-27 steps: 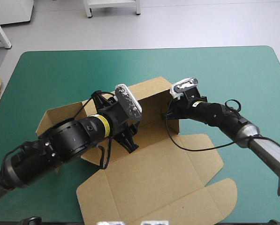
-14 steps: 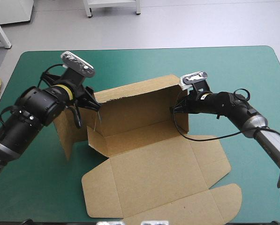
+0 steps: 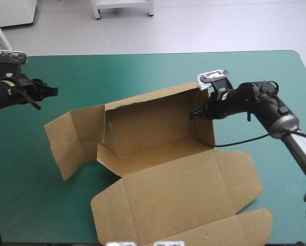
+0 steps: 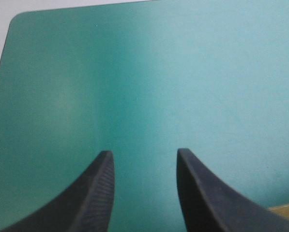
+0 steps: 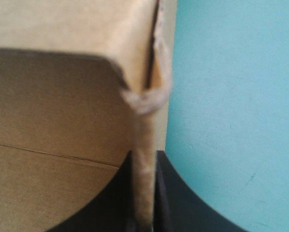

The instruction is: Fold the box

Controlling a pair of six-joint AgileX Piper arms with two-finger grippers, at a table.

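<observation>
The box (image 3: pixel 163 174) sat in the middle of the counter (image 3: pixel 255 77), back wall raised, lid flat toward the near edge. The right pincer (image 3: pixel 194 114) was clamped on its right end wall; the left pincer (image 4: pixel 143 152) hung open and empty near the far left corner.

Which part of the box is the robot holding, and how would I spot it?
Look at the teal-green table, then the brown box half folded in its middle. At the box's right end a short wall stands upright. It is the only part pinched in the right gripper; the left end's flap splays outward with nothing touching it.
</observation>
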